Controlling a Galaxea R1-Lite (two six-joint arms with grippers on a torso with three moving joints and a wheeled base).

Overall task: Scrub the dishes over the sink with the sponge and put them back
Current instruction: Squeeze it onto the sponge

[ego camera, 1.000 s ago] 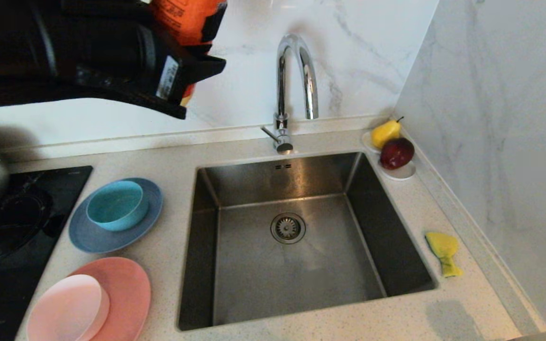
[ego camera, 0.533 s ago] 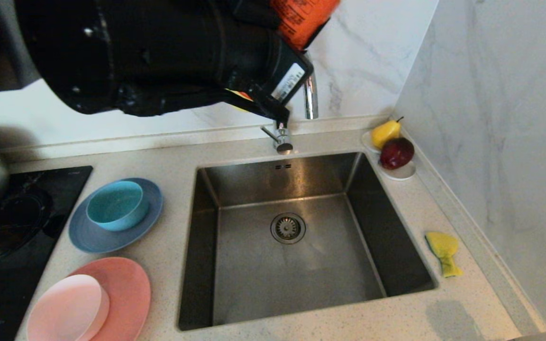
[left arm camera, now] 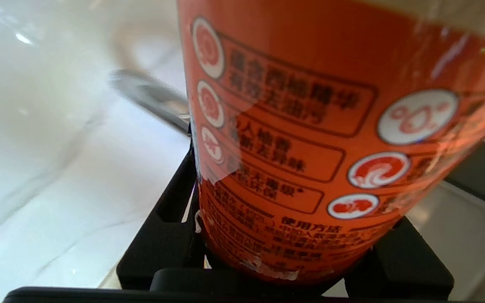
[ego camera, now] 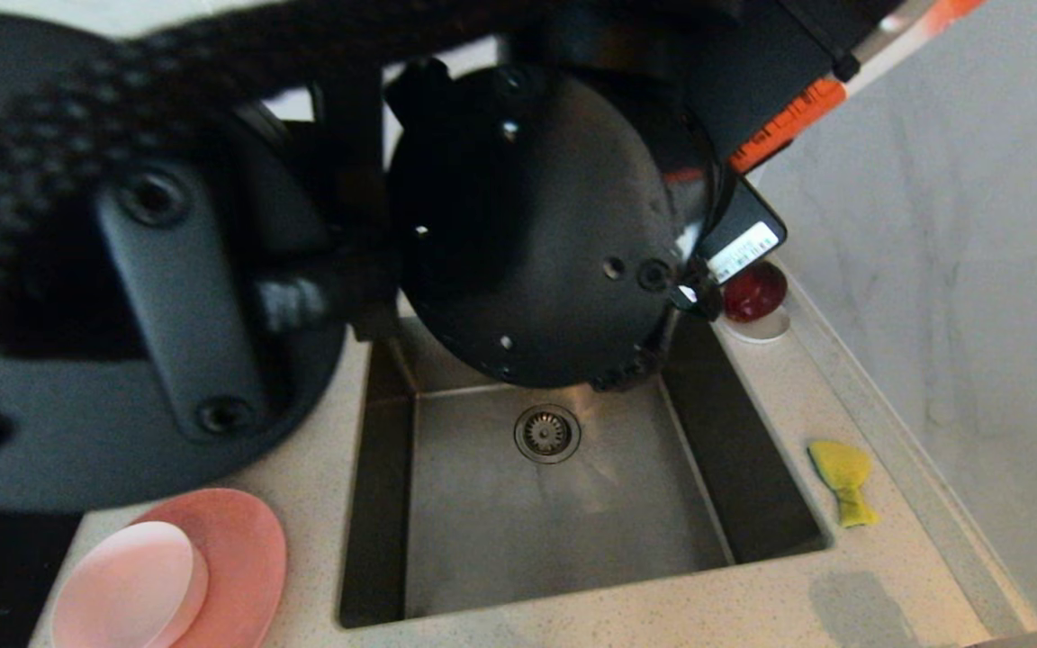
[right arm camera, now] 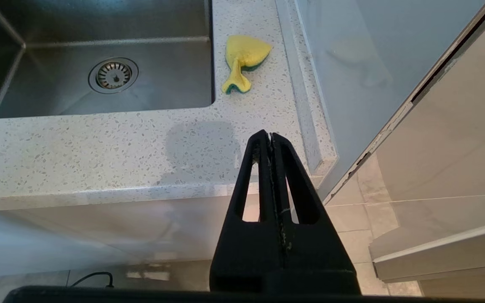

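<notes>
Swinging across from the upper left, the left arm [ego camera: 536,225] now looms over the sink [ego camera: 572,504], its jaws clamped on an orange bottle [left arm camera: 310,126] and hiding the blue plate and teal bowl. Right gripper [right arm camera: 270,136] hangs off the worktop [right arm camera: 99,143] edge, jaws clenched on nothing. Untouched, the sponge [ego camera: 843,479] lies right of the sink; the pale pink bowl [ego camera: 127,585] sits on the salmon plate [ego camera: 244,549].

The sink [ego camera: 563,531] was brushed steel, dull-sheened. The speckled worktop [right arm camera: 99,147] looked like matt stone. At three o'clock of the sink the sponge [ego camera: 843,477] was porous yellow foam. The orange bottle [left arm camera: 310,139] wore a glossy printed label.
</notes>
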